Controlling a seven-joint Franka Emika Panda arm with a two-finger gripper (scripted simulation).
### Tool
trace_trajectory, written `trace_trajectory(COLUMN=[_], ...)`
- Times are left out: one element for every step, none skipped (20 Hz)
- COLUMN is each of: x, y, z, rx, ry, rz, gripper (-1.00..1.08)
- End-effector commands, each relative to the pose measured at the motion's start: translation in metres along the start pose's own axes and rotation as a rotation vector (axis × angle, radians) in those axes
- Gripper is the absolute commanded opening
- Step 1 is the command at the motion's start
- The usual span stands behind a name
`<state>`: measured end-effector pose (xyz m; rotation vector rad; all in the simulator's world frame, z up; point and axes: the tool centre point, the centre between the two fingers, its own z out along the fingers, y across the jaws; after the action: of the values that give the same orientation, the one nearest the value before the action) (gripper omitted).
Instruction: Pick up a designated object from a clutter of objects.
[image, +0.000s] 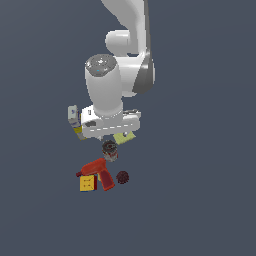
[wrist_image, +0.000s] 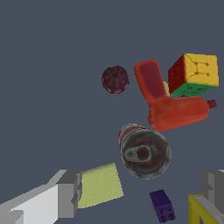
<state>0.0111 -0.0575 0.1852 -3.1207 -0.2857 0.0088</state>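
The designated object, a small can (wrist_image: 144, 151) with a red-and-white label and a dark top, stands upright among the clutter of objects. In the exterior view the can (image: 110, 150) sits just below my gripper (image: 111, 134), apart from it. The wrist view shows my gripper (wrist_image: 142, 190) open, its grey fingers (wrist_image: 68, 192) spread wide with nothing between them and the can just beyond the gap. Close to the can are a red toy drill (wrist_image: 168, 105), a yellow cube (wrist_image: 194, 74) and a dark ball (wrist_image: 115, 79).
A pale yellow flat block (wrist_image: 99, 186) lies near one finger, a tiny purple piece (wrist_image: 162, 205) sits near the can, and a yellow-white carton (wrist_image: 205, 212) is beside the other finger. In the exterior view the carton (image: 75, 120) stands at the hand's right. The floor is dark grey.
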Motion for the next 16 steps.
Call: trace_trajectory(x=[-0.002, -0.003, -0.005, -0.006, -0.007, -0.008, -0.008, -0.009, -0.010, -0.010, -0.011, -0.011, -0.011, -0.011, -0.011, -0.011], y=[0.009, 0.011, 0.014, 0.016, 0.018, 0.020, 0.022, 0.023, 0.024, 0.025, 0.025, 0.026, 0.026, 0.025, 0.025, 0.025], z=[0.019, 0.025, 0.031, 0.036, 0.040, 0.044, 0.048, 0.051, 0.053, 0.055, 0.056, 0.057, 0.058, 0.056, 0.057, 0.058], rx=[-0.003, -0.003, -0.004, -0.005, -0.006, -0.006, -0.007, -0.007, -0.008, -0.008, -0.008, -0.008, -0.008, -0.008, -0.008, -0.008], ry=[0.003, 0.003, 0.003, 0.004, 0.004, 0.004, 0.004, 0.004, 0.005, 0.005, 0.005, 0.005, 0.005, 0.003, 0.003, 0.003], rz=[-0.019, -0.024, -0.030, -0.035, -0.039, -0.043, -0.046, -0.049, -0.051, -0.053, -0.054, -0.055, -0.055, -0.053, -0.053, -0.053], gripper=[1.00, 1.00, 1.00, 1.00, 1.00, 1.00, 1.00, 1.00, 1.00, 1.00, 1.00, 1.00, 1.00, 1.00, 1.00, 1.00])
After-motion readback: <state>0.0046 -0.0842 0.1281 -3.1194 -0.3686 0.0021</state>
